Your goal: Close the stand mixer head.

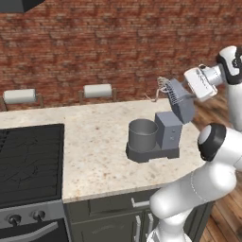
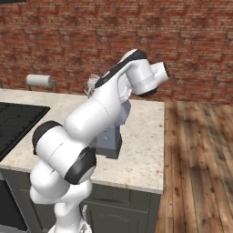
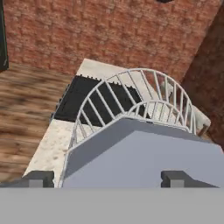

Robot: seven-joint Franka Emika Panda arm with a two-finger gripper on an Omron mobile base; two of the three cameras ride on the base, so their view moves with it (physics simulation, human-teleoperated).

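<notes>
The stand mixer (image 1: 156, 137) stands on the worktop (image 1: 94, 156) near its right end, bowl (image 1: 142, 133) left of the column (image 1: 168, 130). The stand mixer head (image 1: 181, 100) tilts up above the column, whisk (image 3: 131, 105) outward. The stove (image 1: 28, 160) occupies the worktop's left end. Two chairs with white backrests stand behind the back edge.

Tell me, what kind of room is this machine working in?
A kitchen, by the look of it, though a computer-drawn one. A black stove is set into a speckled stone counter, a grey stand mixer sits on top, and chairs with white backrests stand along the red brick wall.
</notes>
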